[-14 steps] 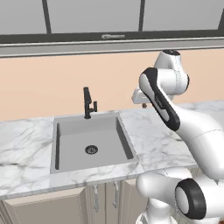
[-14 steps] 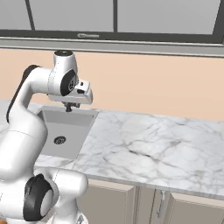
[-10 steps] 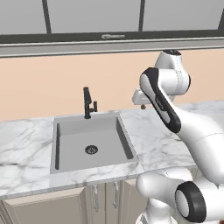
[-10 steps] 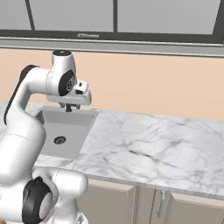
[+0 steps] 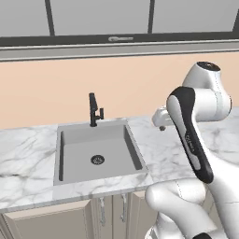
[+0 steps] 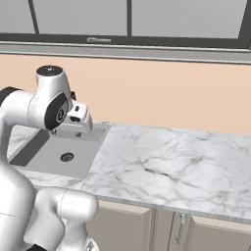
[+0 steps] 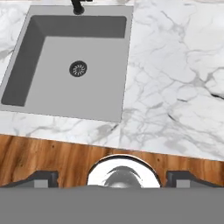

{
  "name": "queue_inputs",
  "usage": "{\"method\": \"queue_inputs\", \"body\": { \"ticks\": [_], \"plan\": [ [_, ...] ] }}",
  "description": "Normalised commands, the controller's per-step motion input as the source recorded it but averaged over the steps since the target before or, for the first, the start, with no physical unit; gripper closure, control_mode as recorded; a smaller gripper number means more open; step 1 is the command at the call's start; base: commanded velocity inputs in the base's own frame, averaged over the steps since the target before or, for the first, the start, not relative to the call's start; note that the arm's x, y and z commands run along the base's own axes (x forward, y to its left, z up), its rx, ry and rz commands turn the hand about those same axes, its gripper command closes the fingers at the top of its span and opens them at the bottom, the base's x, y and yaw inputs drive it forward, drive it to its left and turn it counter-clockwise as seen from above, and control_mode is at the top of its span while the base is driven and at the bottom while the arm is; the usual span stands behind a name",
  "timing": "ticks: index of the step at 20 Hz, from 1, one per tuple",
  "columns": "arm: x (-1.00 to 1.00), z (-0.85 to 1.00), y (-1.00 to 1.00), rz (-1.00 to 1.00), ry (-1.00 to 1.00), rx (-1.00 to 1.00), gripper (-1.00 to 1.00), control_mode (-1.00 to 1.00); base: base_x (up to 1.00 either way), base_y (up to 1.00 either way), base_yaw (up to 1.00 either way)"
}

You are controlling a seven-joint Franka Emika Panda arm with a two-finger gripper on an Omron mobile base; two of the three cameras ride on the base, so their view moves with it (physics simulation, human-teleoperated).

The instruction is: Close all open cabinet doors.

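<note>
Grey sink [image 5: 95, 151] w/ round drain [image 7: 78, 68] set in marble counter [image 6: 162, 162], black faucet [image 5: 94, 110] at far edge. Gripper [image 7: 112, 177] hangs right of sink, facing down; fingertips [image 7: 43, 178] spread wide, holding nothing. Cabinet doors [image 5: 98, 17] along top, above far wall; look flush, small handle visible on bottom rail.

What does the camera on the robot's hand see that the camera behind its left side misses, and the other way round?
The hand view looks straight down and shows a strip of wooden floor in front of the counter. The left base view shows the peach wall, the under-counter doors and the robot's white arm. Both show the grey sink with its round drain, the black faucet and the marble counter.
</note>
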Motion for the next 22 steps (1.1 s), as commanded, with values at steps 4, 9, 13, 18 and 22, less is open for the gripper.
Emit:
{"method": "queue_inputs", "body": {
  "ticks": [4,9,13,18,22],
  "plan": [
    [-0.54,0.00,-0.07,-0.09,0.08,-0.28,-1.00,-1.00,0.00,0.00,0.00],
    [-0.34,0.00,-0.07,-0.05,0.20,-0.01,-1.00,-1.00,0.00,0.00,0.00],
    [-0.49,0.00,-0.03,0.00,0.03,0.01,-1.00,-1.00,0.00,0.00,0.00],
    [-0.04,-0.06,0.00,0.00,0.00,0.09,-1.00,-1.00,0.00,0.00,0.00],
    [0.00,-0.02,0.00,0.00,0.00,0.00,-1.00,-1.00,0.00,0.00,0.00]
  ]
}}
